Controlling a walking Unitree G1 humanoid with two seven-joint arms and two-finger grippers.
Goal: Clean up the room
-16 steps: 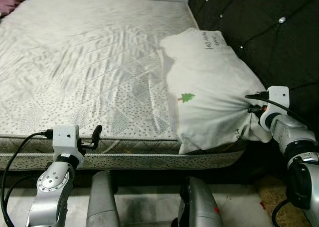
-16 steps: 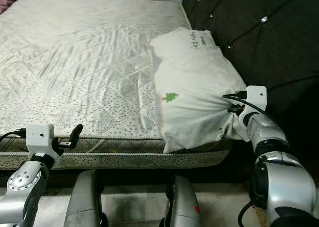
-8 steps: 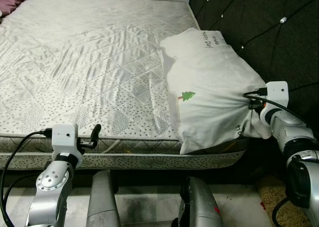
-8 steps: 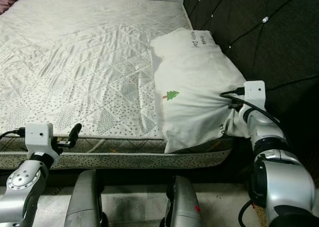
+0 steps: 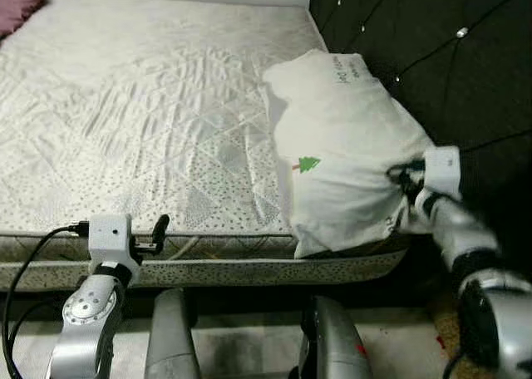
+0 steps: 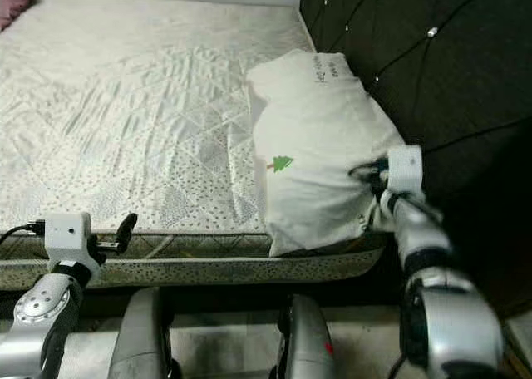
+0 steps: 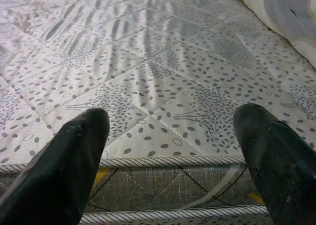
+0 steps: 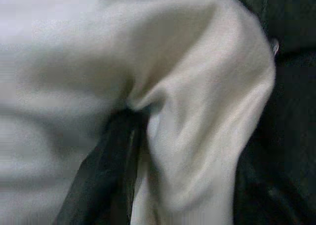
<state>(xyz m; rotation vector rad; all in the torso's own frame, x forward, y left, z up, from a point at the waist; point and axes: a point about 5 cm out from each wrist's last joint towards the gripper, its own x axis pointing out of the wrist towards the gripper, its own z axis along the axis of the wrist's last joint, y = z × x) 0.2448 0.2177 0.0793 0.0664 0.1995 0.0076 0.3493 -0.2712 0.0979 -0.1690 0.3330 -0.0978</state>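
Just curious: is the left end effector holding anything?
No: the left end effector is open over the mattress edge, with nothing between its fingers.

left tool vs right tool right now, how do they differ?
The left tool is open, its black fingers spread apart and holding nothing; the right tool is also open, at the white pillow with a small green tree print, with loose fabric between its fingers. The left hovers at the near edge of the grey patterned quilted mattress; the right sits beside the black tufted headboard. Both have black fingers.
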